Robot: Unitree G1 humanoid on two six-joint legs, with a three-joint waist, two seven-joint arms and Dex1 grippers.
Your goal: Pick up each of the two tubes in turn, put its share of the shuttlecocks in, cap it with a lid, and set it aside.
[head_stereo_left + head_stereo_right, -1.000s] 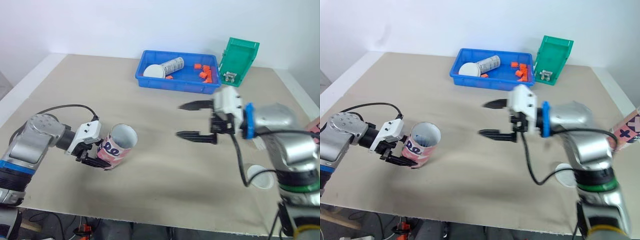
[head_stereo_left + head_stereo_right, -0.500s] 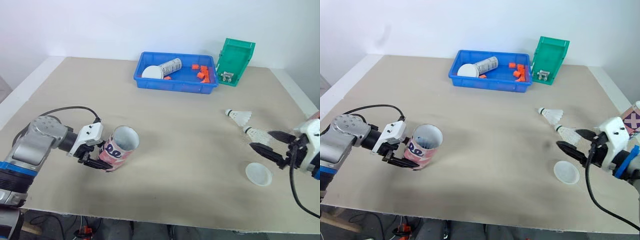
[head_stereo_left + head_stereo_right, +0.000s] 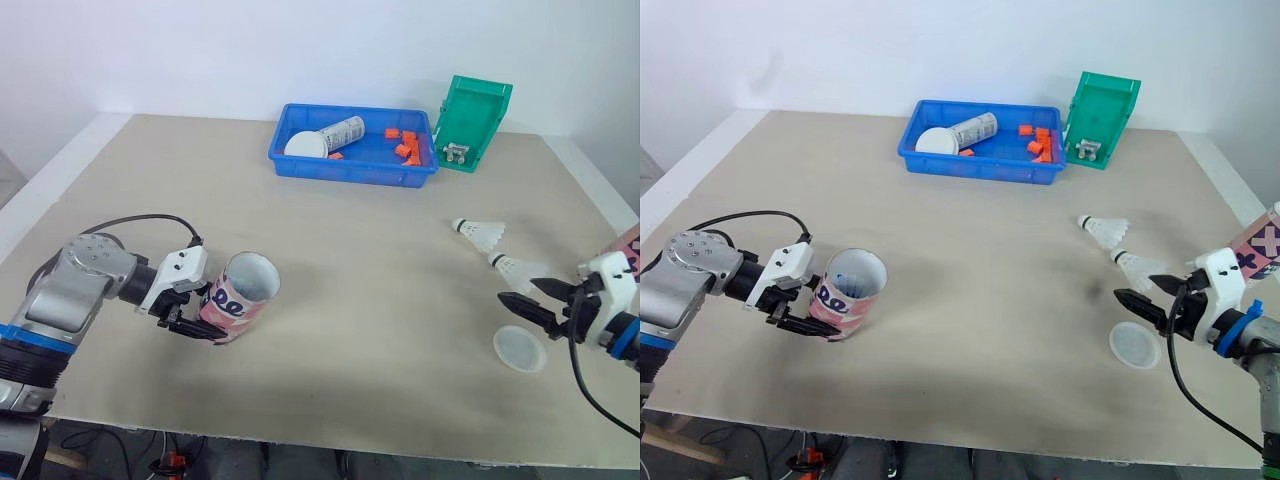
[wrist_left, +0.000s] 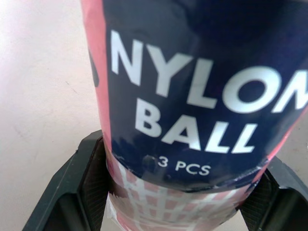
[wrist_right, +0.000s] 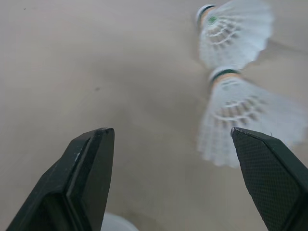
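1. Now your left gripper (image 3: 197, 312) pinches the open tube (image 3: 243, 298), tilted, on the left.
2. Your right gripper (image 3: 520, 291) — fingers spread — sits beside the nearer shuttlecock (image 3: 515, 268); close crookedly and you may flick it away.

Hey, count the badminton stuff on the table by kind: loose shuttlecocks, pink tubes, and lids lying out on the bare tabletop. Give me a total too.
Loose shuttlecocks: 2
Pink tubes: 2, one in the left end effector, the other far right
White lid: 1
Total: 5
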